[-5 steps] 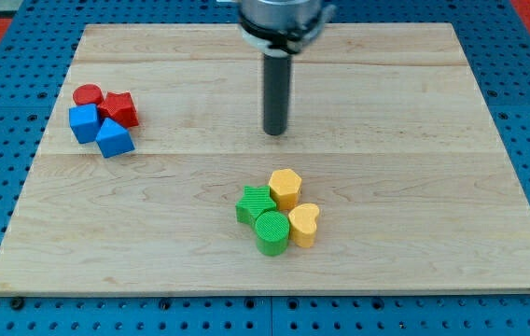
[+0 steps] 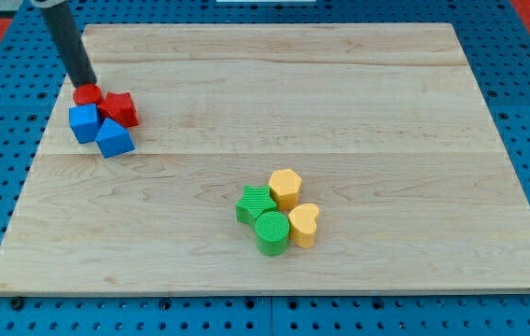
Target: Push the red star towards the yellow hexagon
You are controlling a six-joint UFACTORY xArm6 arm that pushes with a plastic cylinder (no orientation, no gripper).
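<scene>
Red star [image 2: 120,108] sits jammed against two blue blocks [image 2: 100,130] and a red cylinder [image 2: 87,94]; my tip [image 2: 86,85], no hand, touches that cylinder's top-left, rod leaning left.

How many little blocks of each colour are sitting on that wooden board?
Red: 2, the red cylinder and the red star
Blue: 2, the blue cube and the blue wedge-like block
Green: 2, the green star and the green cylinder
Yellow: 2, the yellow hexagon and the yellow heart
Total: 8

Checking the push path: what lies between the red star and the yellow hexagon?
In the camera view, only bare wood lies between the red star and the yellow hexagon; no block interrupts that stretch.
</scene>
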